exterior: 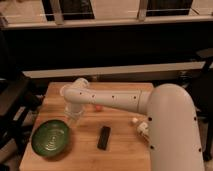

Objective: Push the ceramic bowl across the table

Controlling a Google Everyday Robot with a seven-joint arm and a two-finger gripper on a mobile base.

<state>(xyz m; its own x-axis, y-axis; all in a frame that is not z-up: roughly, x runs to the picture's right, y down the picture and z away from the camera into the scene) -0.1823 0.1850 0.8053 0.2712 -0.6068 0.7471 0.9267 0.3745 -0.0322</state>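
Note:
The ceramic bowl (50,138) is wide, shallow and glossy green with pale swirl lines inside. It sits near the front left corner of the wooden table (120,155). My white arm reaches in from the right across the table. The gripper (73,118) hangs down at its end, just right of and behind the bowl's rim, very close to it. Whether it touches the rim cannot be told.
A small black oblong object (104,137) lies right of the bowl. A white cup (66,91) stands behind the arm's wrist. Small white items (142,127) lie by the arm's base, and a small orange thing (98,107) lies under the arm. Dark chairs stand on the left.

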